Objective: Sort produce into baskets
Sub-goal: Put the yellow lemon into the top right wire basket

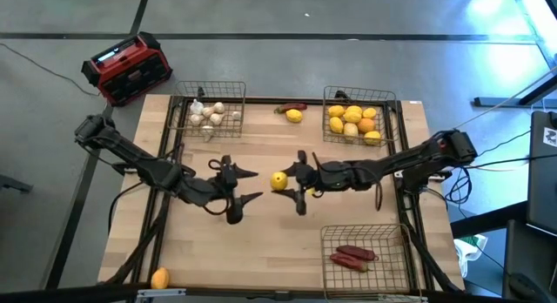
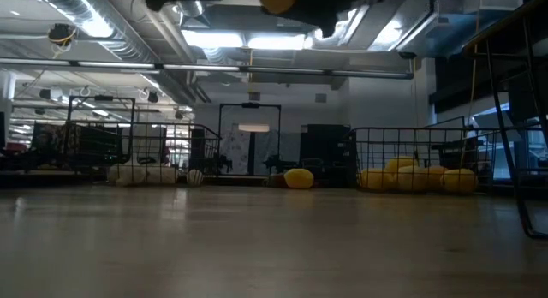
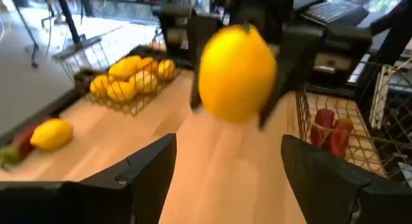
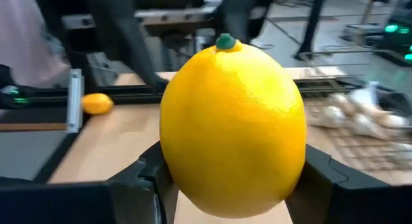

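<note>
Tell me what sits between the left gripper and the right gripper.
In the high view, a yellow lemon sits between the open left gripper and the right gripper, which holds it. The left wrist view shows it too.

A bright yellow lemon (image 4: 233, 130) with a small green stem nub sits between black gripper fingers (image 4: 138, 179). The table (image 1: 261, 251) is pale blond wood. Three grey wire baskets (image 1: 361, 116) hold yellow and orange fruit (image 1: 352, 120), whitish bulbs (image 1: 207, 114) and dark red peppers (image 1: 352, 257) (one colour family each). A red and black box (image 1: 127, 68) stands off the table.
</note>
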Robot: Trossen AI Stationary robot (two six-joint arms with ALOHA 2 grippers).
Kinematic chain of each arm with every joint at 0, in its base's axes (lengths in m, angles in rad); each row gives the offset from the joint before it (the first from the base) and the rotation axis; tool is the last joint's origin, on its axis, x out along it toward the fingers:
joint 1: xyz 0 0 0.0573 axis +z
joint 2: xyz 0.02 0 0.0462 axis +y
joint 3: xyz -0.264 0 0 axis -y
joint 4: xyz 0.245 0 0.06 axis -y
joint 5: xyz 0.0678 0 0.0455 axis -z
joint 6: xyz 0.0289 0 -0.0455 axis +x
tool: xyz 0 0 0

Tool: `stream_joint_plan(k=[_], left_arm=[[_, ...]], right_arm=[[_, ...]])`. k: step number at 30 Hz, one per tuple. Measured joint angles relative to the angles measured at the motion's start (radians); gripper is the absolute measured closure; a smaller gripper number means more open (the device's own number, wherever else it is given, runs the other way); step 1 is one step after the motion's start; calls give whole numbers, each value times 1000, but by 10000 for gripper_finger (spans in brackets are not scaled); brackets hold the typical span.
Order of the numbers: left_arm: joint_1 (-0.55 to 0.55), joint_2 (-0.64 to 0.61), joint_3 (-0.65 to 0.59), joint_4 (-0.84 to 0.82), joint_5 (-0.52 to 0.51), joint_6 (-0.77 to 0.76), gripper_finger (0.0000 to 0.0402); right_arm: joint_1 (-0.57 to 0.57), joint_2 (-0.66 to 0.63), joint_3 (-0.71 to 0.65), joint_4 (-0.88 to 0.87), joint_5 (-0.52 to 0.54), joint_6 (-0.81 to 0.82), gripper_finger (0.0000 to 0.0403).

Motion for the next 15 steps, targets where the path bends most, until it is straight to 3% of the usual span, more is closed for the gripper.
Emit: stream_joint_plan(k=[11, 15], left_arm=[[1, 96, 0, -20, 3, -76, 125], [2, 100, 0, -15, 3, -86, 125]], right_arm=[[-78, -230, 0, -403, 190, 1, 202], [-142, -299, 0, -528, 198, 39, 205]])
